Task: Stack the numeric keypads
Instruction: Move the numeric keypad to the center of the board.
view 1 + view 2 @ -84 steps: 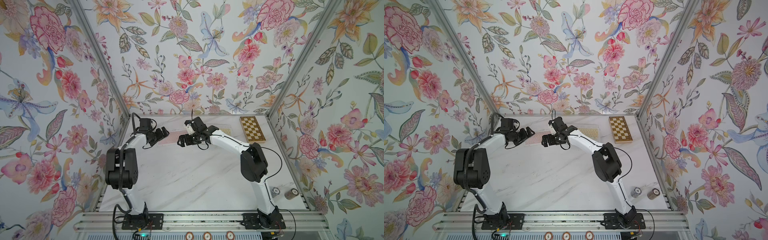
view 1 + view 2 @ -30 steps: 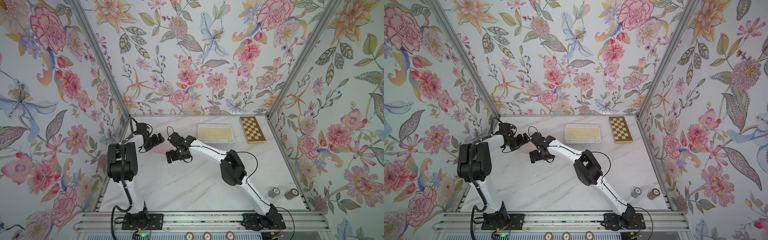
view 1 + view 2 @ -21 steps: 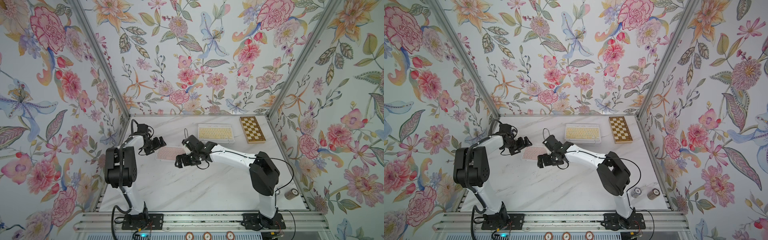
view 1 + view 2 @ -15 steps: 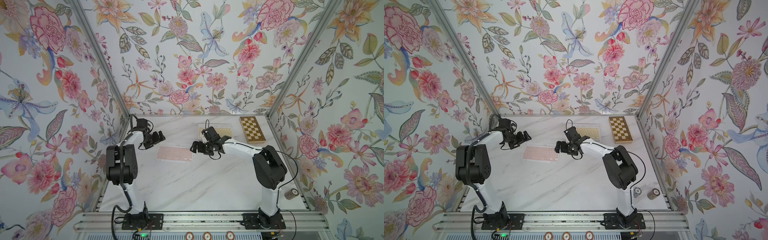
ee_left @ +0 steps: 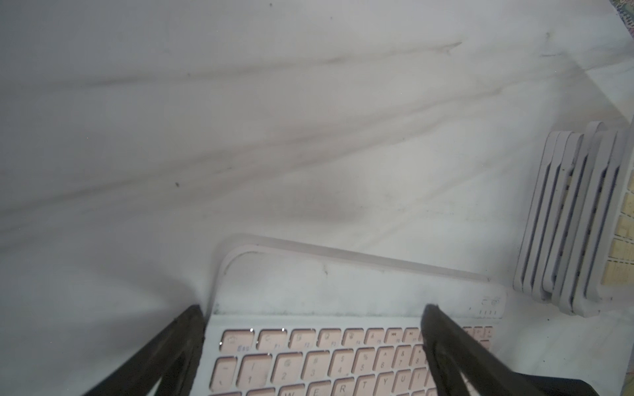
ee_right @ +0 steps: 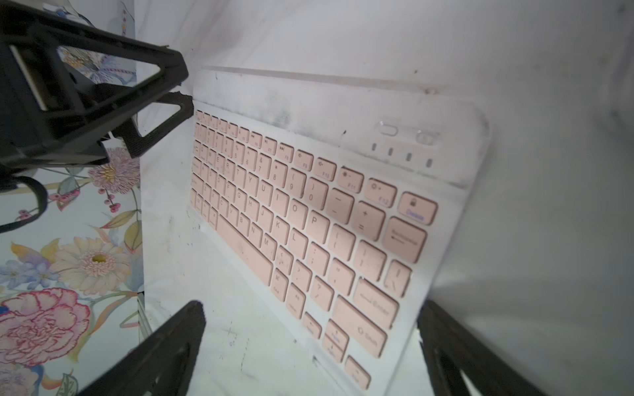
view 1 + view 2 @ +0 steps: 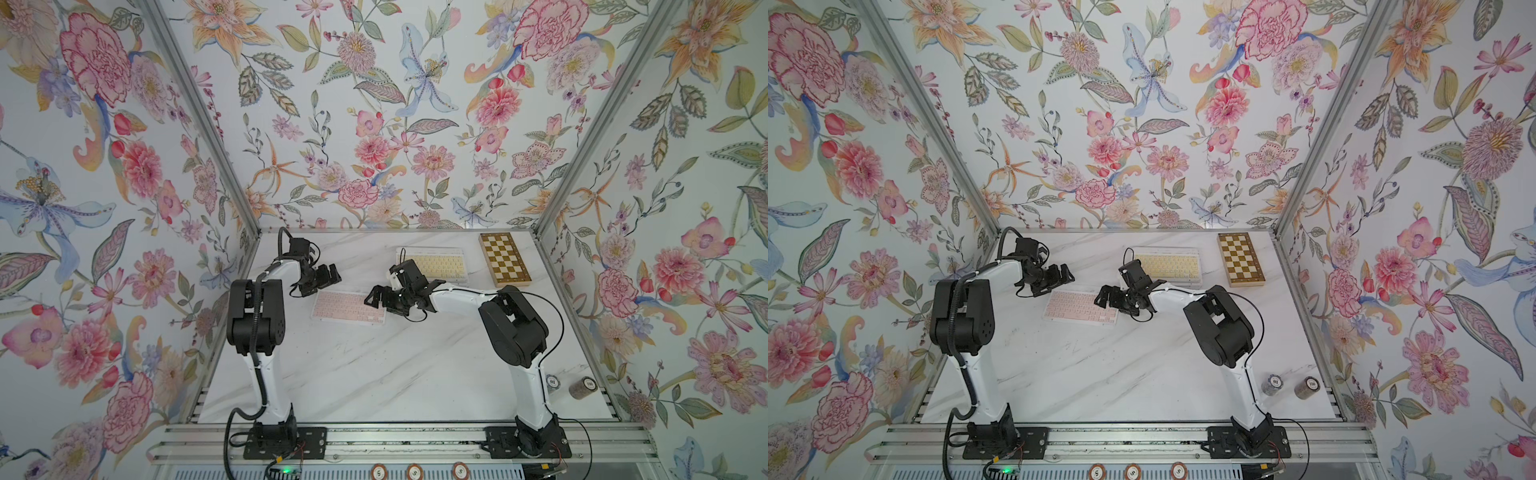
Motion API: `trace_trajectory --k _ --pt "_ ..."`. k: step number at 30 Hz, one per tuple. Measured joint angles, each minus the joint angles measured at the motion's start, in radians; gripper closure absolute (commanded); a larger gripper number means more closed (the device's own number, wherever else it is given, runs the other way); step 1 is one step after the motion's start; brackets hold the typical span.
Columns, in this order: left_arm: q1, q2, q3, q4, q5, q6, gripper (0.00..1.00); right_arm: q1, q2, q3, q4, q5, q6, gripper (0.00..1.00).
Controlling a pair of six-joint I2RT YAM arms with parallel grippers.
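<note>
**Pink keypad flat on tabletop, both sets of jaws spread at its ends**

Pink keypad (image 7: 348,307) lies flat and keys-up on the marble tabletop (image 7: 374,374), left of centre. Its long axis runs left to right across the tabletop, slightly skewed so the right end sits a little nearer the front. The blank strip above the function row faces the back wall and the space-bar row faces the arm bases. The Esc end points at the left arm (image 7: 280,266) and the Delete end at the right arm (image 7: 457,299).

Left jaws: spread, holding nothing, over the Esc end. In the left wrist view one finger (image 5: 171,349) is at the short edge and the other is over the function row.

Right jaws: spread wide, holding nothing, at the Delete end. In the right wrist view the fingers (image 6: 161,349) stand either side of that short edge.

The stack of keypads (image 7: 440,262), with yellow keys on top, sits at the back just beside the chessboard (image 7: 504,259). Its long axis also runs left to right. The frames look slightly staggered in the left wrist view (image 5: 576,219). The pink keypad is apart from it, in front and to the left.
</note>
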Motion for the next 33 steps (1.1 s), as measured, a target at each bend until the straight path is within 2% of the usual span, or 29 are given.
trace_trajectory --k 6,10,12,17,19,25,30,33 --pt "-0.021 -0.046 -0.096 0.111 -0.007 0.000 0.01 0.051 -0.089 -0.172 0.128 -0.051 0.090 0.01" --pt "-0.051 -0.071 -0.134 0.134 0.008 -0.005 0.01 0.071 -0.158 -0.270 0.143 -0.083 0.103 0.01" --pt "-0.074 -0.072 -0.135 0.127 0.032 -0.011 0.01 0.038 -0.198 -0.326 0.148 -0.084 0.103 0.01" --pt "-0.108 -0.072 -0.134 0.117 0.078 -0.019 0.00 -0.135 -0.224 -0.388 0.221 -0.087 0.126 0.01" --pt "-0.108 -0.072 -0.134 0.116 0.084 -0.019 0.01 -0.153 -0.223 -0.403 0.256 -0.088 0.147 0.01" --pt "-0.108 -0.072 -0.134 0.110 0.089 -0.018 0.01 -0.112 -0.235 -0.482 0.386 -0.099 0.225 0.01" --pt "-0.108 -0.077 -0.136 0.100 0.089 -0.018 0.01 -0.093 -0.353 -0.637 0.425 -0.075 0.318 0.01" --pt "-0.108 -0.081 -0.143 0.100 0.089 -0.018 0.01 -0.067 -0.375 -0.664 0.437 -0.056 0.372 0.01"
